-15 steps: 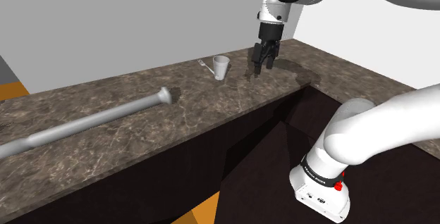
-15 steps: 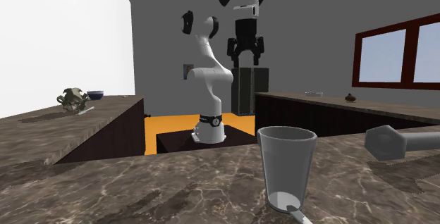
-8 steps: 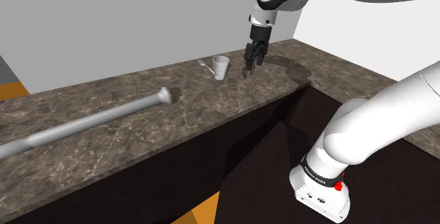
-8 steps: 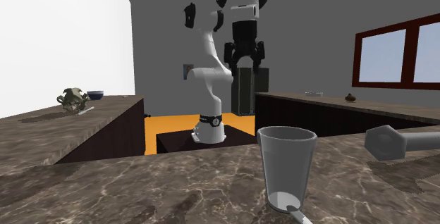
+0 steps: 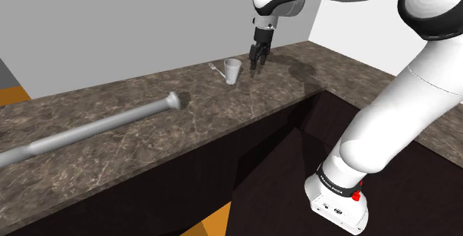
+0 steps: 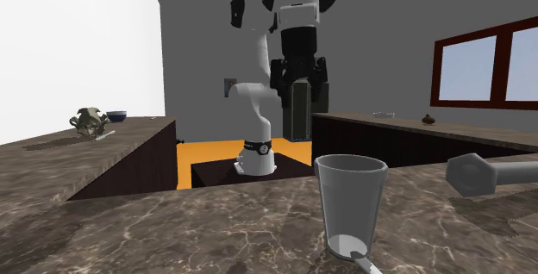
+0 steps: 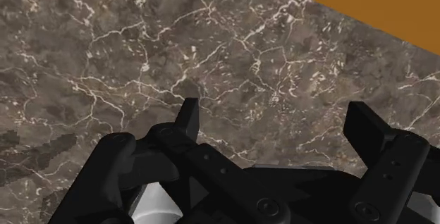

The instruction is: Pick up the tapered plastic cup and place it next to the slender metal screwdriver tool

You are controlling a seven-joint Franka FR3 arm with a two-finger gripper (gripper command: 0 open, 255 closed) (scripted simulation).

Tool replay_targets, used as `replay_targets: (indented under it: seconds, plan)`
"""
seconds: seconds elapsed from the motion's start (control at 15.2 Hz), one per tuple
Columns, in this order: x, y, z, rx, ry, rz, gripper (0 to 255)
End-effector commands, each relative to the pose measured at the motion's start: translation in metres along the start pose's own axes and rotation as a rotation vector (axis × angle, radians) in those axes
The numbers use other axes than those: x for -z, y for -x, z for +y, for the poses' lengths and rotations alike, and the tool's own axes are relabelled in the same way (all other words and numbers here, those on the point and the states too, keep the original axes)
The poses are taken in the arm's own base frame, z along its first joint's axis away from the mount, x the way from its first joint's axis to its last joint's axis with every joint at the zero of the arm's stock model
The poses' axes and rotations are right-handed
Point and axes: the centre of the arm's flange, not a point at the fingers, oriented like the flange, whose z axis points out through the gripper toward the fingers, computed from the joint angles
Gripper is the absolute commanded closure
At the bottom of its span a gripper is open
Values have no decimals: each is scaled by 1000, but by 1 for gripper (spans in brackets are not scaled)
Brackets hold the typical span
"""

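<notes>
The fingers (image 7: 189, 115) stood apart, with bare brown marble countertop (image 7: 106, 60) showing in the gap between them and nothing clasped. In the wrist view, an edge of the countertop cut across the top right corner, with orange floor (image 7: 381, 4) beyond it.

In the shoulder view the black gripper (image 5: 255, 69) pointed down over the countertop (image 5: 222, 116), near its far edge by the grey wall (image 5: 111, 27). The cup (image 5: 233, 70), pale and tapering towards its base, stood upright on the countertop just beside the fingertips, on the shoulder view's left of them. It was clear of both fingers and not between them. How high the fingertips hung above the surface could not be told from that view.

A small slender grey utensil (image 5: 214, 67) lay at the foot of the cup, on the side away from the gripper.

The second exterior view looked from close behind the cup (image 6: 349, 203), which appeared see-through, with the rounded end of the utensil (image 6: 349, 248) at its base. The gripper (image 6: 298, 87) hung beyond it, under the white arm (image 6: 297, 5).

A long grey tool (image 5: 96, 127) lay flat along the countertop, well apart from the cup, towards the shoulder view's left end of the surface. Its hexagonal head (image 5: 174, 99) was turned towards the cup.
</notes>
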Motion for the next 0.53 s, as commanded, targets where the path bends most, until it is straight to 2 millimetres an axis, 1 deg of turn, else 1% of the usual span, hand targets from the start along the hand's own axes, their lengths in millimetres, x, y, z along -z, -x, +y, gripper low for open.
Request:
replay_targets:
  seconds: [0.0,0.46]
  plan:
    - [-5,-18,15,16,4,9,0]
    - [-21,-84,70,68,15,39,0]
